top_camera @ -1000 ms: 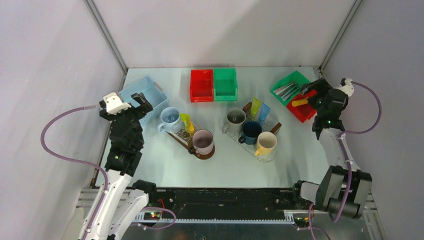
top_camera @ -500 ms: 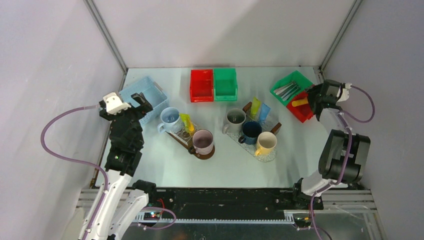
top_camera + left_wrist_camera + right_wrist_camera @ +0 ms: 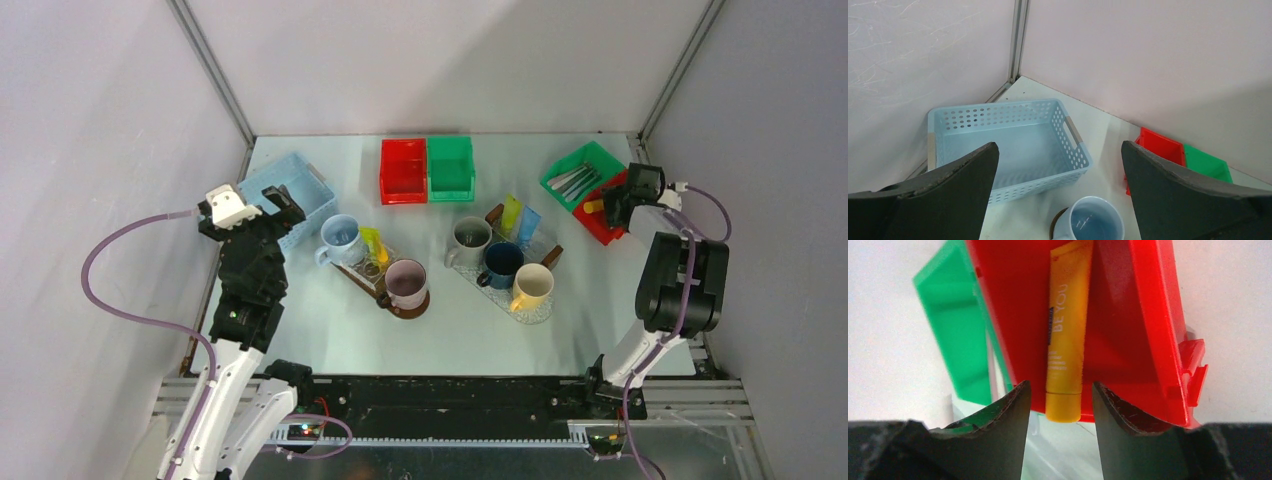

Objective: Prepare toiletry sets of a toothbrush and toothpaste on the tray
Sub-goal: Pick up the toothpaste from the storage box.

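Here the right end effector (image 3: 1060, 390) sits low over the red bin (image 3: 1133, 315) at the far right of the desk (image 3: 330, 340). Its fingers are half-closed on either side of the cap end of the orange tube (image 3: 1068, 315). A thin gap shows on each side, so the tube is straddled, not clenched, and it lies in the bin. Just beside it, the green bin (image 3: 600, 155) holds the pale toothbrushes (image 3: 573, 180). The left end effector (image 3: 1058, 150) hangs released and empty, fingers spread wide, above the light blue basket (image 3: 1013, 145) at the desk's left. Mid-desk, mugs (image 3: 407, 283) stand on two trays. A yellow tube (image 3: 375, 245) is on the left tray (image 3: 358, 280), and a lime green tube (image 3: 511, 212) and a light blue tube (image 3: 528, 222) are on the right tray (image 3: 540, 310).
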Controlling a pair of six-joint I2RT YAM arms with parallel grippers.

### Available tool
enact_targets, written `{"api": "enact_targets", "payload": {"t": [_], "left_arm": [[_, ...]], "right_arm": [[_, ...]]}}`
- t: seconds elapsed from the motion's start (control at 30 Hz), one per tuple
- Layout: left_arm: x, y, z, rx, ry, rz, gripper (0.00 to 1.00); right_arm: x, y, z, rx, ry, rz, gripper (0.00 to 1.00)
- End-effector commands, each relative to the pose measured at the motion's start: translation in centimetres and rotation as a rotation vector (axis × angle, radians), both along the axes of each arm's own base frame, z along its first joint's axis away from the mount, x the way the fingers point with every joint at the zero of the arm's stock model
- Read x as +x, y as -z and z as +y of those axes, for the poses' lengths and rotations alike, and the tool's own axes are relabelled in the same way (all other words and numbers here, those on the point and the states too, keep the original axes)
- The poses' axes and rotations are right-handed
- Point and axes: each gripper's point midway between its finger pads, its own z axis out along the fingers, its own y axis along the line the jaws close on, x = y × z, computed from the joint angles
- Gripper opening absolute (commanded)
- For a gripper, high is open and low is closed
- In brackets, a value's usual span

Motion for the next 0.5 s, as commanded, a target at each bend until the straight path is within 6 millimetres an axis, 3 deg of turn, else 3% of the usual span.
{"api": "enact_targets", "payload": {"t": [0.0,0.47], "left_arm": [[-0.1,-0.7,0.2,-0.002,-0.004,-0.031,1.00],[-0.2,-0.8,0.3,0.000,-0.004,-0.034,1.00]], "right_arm": [[0.9,0.5,-0.3,0.017,0.045,0.002,0.50],[0.4,4.6,1.4,0.117,-0.007,0.088,0.51]]}}
